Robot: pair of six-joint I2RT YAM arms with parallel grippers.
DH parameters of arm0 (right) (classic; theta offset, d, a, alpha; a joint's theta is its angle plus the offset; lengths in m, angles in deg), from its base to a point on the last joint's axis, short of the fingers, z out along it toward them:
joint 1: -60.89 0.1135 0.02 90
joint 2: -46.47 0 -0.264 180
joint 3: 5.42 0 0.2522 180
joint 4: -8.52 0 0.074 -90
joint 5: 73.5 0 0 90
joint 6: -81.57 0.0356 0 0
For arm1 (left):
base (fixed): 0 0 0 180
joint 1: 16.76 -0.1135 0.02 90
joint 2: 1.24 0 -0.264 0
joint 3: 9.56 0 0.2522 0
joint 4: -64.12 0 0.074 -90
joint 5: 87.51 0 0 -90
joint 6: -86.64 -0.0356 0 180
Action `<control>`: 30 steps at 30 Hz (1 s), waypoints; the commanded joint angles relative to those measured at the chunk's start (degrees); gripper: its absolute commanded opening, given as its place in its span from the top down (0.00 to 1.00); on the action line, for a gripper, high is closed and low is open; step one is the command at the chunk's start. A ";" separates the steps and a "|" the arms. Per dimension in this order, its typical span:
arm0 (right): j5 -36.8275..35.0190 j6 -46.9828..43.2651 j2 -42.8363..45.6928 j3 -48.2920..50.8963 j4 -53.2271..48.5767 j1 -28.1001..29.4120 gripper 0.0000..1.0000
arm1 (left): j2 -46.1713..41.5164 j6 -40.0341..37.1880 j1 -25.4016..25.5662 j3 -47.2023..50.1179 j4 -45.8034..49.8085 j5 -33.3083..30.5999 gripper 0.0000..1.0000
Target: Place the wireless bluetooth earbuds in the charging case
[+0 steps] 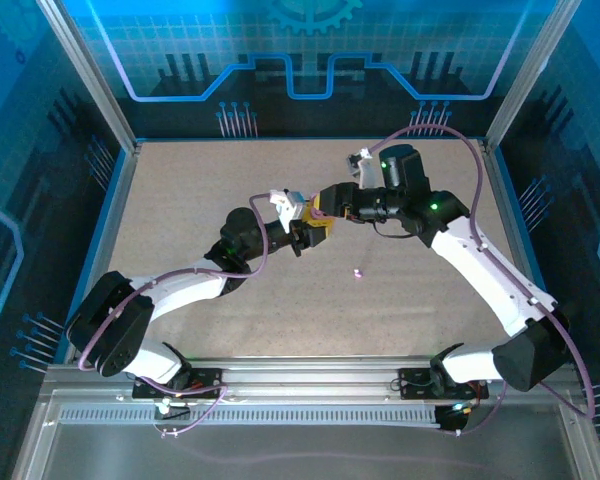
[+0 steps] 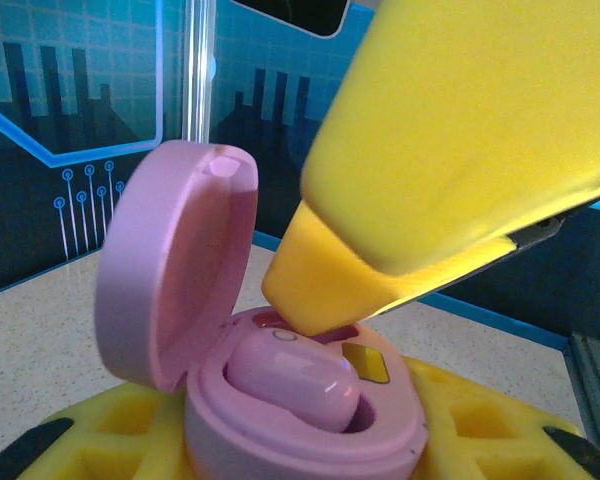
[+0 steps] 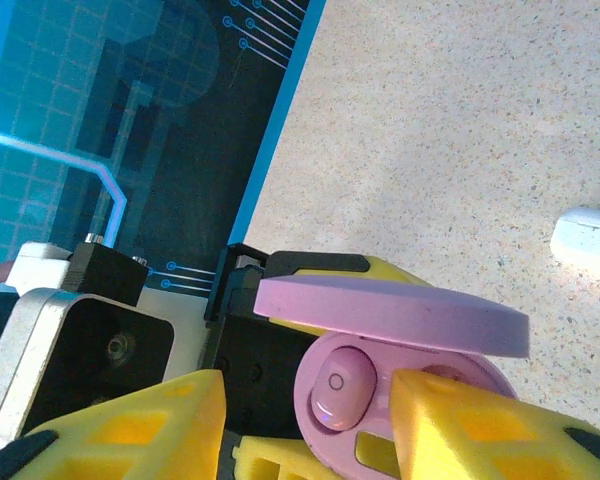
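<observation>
My left gripper (image 2: pixel 300 455) is shut on the base of a pink charging case (image 2: pixel 380 425), whose lid (image 2: pixel 160 280) stands open. One pinkish-purple earbud (image 2: pixel 292 382) sits in its socket in the case. My right gripper (image 3: pixel 310 430) is open just above the case, its yellow fingers (image 3: pixel 130 430) standing on either side of the seated earbud (image 3: pixel 335 392). One of those fingers (image 2: pixel 440 170) covers the case's second socket in the left wrist view. A second small pink earbud (image 1: pixel 357 272) lies loose on the table. Both grippers meet at mid-table (image 1: pixel 315 218).
A white rounded object (image 3: pixel 585 238) lies on the speckled table to the right of the case. Blue walls and metal posts (image 1: pixel 90 80) enclose the table on three sides.
</observation>
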 commanded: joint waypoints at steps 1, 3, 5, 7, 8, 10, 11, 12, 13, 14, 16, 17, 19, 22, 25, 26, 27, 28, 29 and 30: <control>0.08 -2.00 2.81 -1.24 -1.79 0.84 0.49 | -1.01 -0.19 0.26 -0.26 -4.87 -1.53 0.70; 0.81 -3.60 4.51 -1.07 -1.28 0.75 0.49 | -1.18 -0.53 0.28 -0.12 -4.40 -2.22 0.70; -0.67 -5.97 7.20 -0.76 -1.40 0.55 0.48 | -1.68 -1.22 0.31 0.07 -3.62 -3.04 0.70; -4.97 -7.74 10.72 0.58 -2.05 -0.19 0.48 | -2.37 -1.92 0.34 0.29 -2.72 -4.29 0.70; -7.18 -7.98 12.38 1.53 -2.11 -0.91 0.48 | -2.72 -2.22 0.31 0.48 -2.20 -4.88 0.70; -10.64 -7.26 15.69 4.97 -2.06 -4.12 0.49 | -3.67 -3.07 0.28 0.85 -1.21 -6.24 0.70; -11.45 -6.32 16.42 6.39 -2.79 -6.18 0.49 | -4.03 -3.36 0.31 1.06 -1.01 -6.81 0.70; -11.38 -5.57 16.80 8.15 -3.72 -8.83 0.51 | -4.43 -3.58 0.27 1.38 -1.08 -7.46 0.70; -10.69 -5.22 16.76 10.16 -4.30 -11.49 0.52 | -5.08 -3.81 0.26 1.81 -1.00 -8.08 0.71; -10.34 -4.79 16.52 11.87 -4.77 -13.54 0.52 | -5.64 -4.02 0.29 2.05 -0.94 -8.51 0.70; -9.41 -4.20 14.49 16.16 -5.52 -17.38 0.54 | -6.83 -4.53 0.19 2.61 -0.46 -9.61 0.71; -8.26 -4.53 13.11 17.35 -5.54 -18.53 0.54 | -7.37 -4.82 0.26 2.75 -0.15 -10.03 0.70; -7.00 -6.29 8.92 19.16 -6.11 -19.05 0.54 | -8.48 -5.47 0.18 2.93 0.74 -10.66 0.70; -5.93 -9.60 1.14 18.83 -8.64 -18.30 0.55 | -9.59 -5.86 0.20 2.94 1.43 -10.75 0.70; -6.99 -11.88 -6.36 17.75 -10.50 -16.21 0.57 | -9.81 -5.98 0.19 2.60 1.67 -10.59 0.70; -7.58 -12.33 -8.35 17.29 -10.92 -15.48 0.57 | -9.85 -5.99 0.26 2.58 1.74 -10.53 0.70; -8.33 -13.19 -10.41 16.81 -10.99 -14.42 0.57 | -9.81 -5.88 0.22 2.55 1.78 -10.50 0.70; -9.68 -13.77 -12.45 16.40 -11.14 -13.49 0.57 | -9.76 -5.86 0.20 2.54 1.77 -10.39 0.70; -10.64 -14.08 -14.16 15.97 -11.38 -12.78 0.57 | -9.76 -5.85 0.25 2.52 1.76 -10.42 0.70; -11.10 -14.48 -16.06 15.46 -11.19 -12.21 0.57 | -9.81 -5.85 0.18 2.55 1.83 -10.47 0.70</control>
